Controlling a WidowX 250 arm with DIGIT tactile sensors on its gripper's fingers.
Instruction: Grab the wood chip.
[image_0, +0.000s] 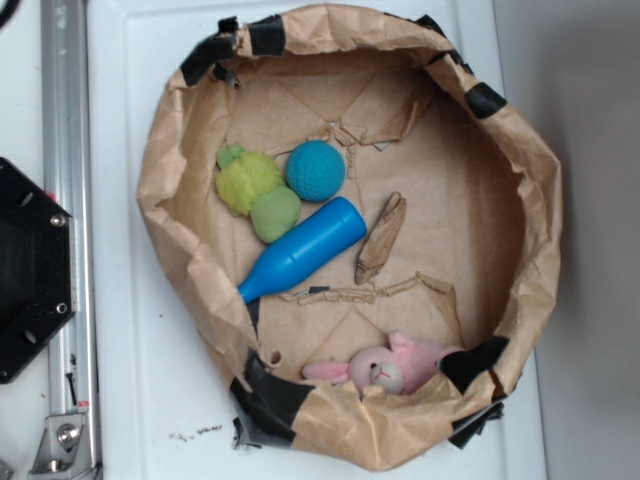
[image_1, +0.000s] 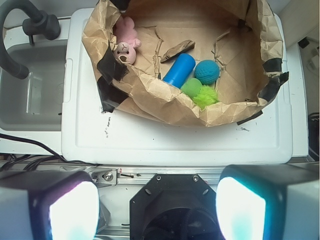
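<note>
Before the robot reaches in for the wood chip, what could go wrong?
The wood chip lies close beside the blue bottle, so the fingers might bump or grab the bottle instead. Torn paper strips sit just below the chip and could get pinched along with it. The paper wall of the bin is crumpled and tall, so the arm might snag it going in.

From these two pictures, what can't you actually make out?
- Blue bottle: wrist view, lower part hidden by the paper wall.
- Pink bunny: exterior view, lower body hidden behind the paper rim.
- End effector: wrist view, fingers blurred and cut by the bottom edge; their bases are out of frame.
- Wood chip: underside unseen.
</note>
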